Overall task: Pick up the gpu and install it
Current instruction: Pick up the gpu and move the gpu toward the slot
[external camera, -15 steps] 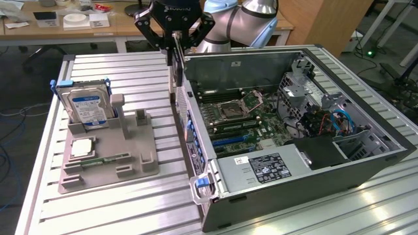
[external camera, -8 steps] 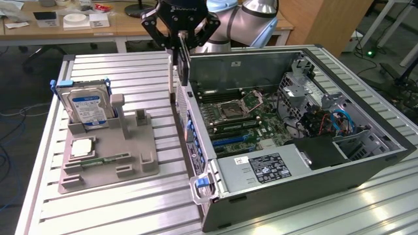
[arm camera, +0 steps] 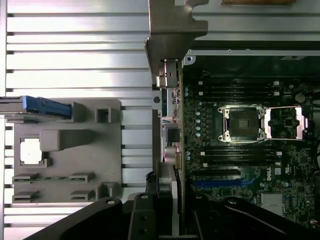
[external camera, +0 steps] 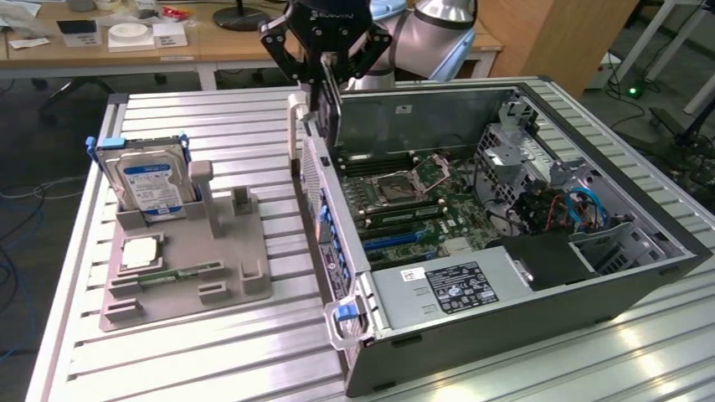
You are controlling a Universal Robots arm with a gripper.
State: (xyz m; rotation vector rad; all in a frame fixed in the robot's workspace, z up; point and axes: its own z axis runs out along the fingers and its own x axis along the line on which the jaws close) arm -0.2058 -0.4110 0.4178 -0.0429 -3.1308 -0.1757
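Observation:
My gripper (external camera: 325, 65) is shut on the gpu (external camera: 327, 113), a thin dark card that hangs on edge from the fingers. It hovers over the left wall of the open computer case (external camera: 625, 276), at the edge of the motherboard (external camera: 419, 201). In the wrist view the gpu (arm camera: 173, 125) shows edge-on, with its silver metal bracket (arm camera: 170, 30) at the far end and my dark fingers (arm camera: 150, 215) clamped on the near end. The blue expansion slot (arm camera: 217, 183) lies on the board beside the card, apart from it. The same blue expansion slot (external camera: 391, 240) sits below the card's level.
A grey parts holder (external camera: 213, 260) stands on the slatted table at the exterior view's left. It carries the silver hard drive (external camera: 151, 184), a square processor chip (external camera: 143, 251) and a green memory stick (external camera: 179, 273). The power supply (external camera: 447, 289) fills the case's near corner; cables (external camera: 570, 209) lie at its right.

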